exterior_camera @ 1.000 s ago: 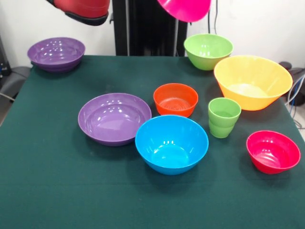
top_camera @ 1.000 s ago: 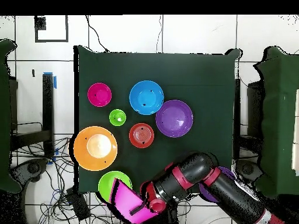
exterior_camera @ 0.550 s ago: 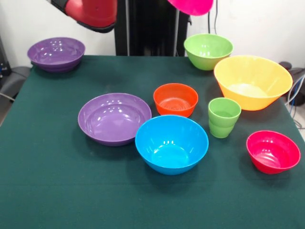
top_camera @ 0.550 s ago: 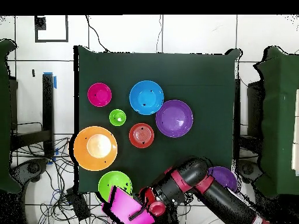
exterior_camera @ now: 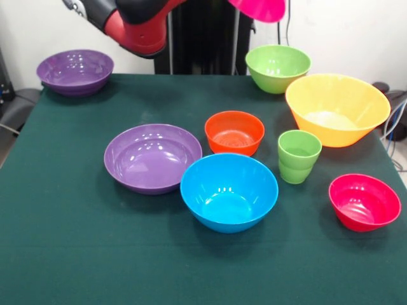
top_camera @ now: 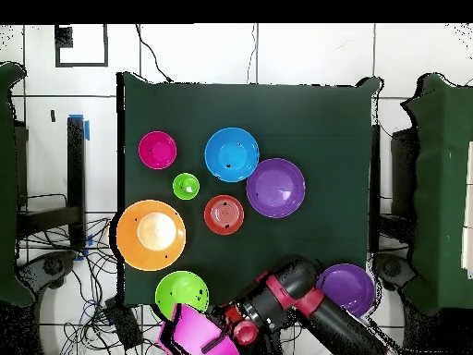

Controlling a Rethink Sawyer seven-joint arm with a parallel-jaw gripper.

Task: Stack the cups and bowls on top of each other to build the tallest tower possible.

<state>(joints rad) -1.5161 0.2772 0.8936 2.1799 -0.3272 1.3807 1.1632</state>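
My gripper [top_camera: 220,335] is shut on the rim of the large hot-pink bowl [top_camera: 192,331], held tilted off the table's edge by the lime-green bowl [top_camera: 182,291]. In the front view only the pink bowl's underside [exterior_camera: 258,7] shows at the top, above the lime-green bowl [exterior_camera: 278,67]. On the cloth stand the yellow-orange bowl [exterior_camera: 337,108], a lime-green cup [exterior_camera: 298,155], a small orange bowl [exterior_camera: 234,132], a blue bowl [exterior_camera: 229,190], a small red-pink bowl [exterior_camera: 364,201] and two purple bowls [exterior_camera: 152,157] [exterior_camera: 74,70].
The red and black arm [exterior_camera: 137,25] hangs over the table's far edge between the far purple bowl and the lime-green bowl. The green cloth [exterior_camera: 76,254] ends near the far purple bowl on one side and the yellow-orange bowl on the other.
The arm has drawn back toward its base with the hot-pink bowl, which is still at the top edge of the front view. The corner purple bowl now shows uncovered from overhead.
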